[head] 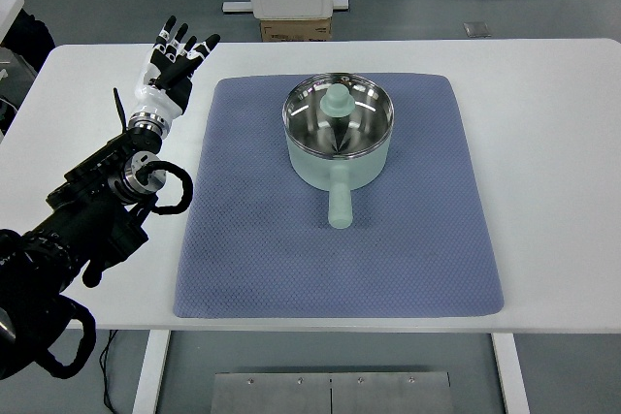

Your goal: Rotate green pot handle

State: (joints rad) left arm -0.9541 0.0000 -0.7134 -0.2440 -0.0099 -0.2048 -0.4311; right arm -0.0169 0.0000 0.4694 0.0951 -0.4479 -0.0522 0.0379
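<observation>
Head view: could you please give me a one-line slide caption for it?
Green pot on a blue mat, handle toward the near edge; open left hand raised beside the mat.

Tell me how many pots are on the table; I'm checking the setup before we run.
1. The green pot sits on the blue mat, toward its far half, with its handle pointing at the table's near edge. Nothing appears hidden.

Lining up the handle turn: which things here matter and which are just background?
Job:
green pot, on the mat
pot handle, pointing at the near edge
left hand, open, left of the mat

Background:
blue mat
cardboard box behind the table
</observation>
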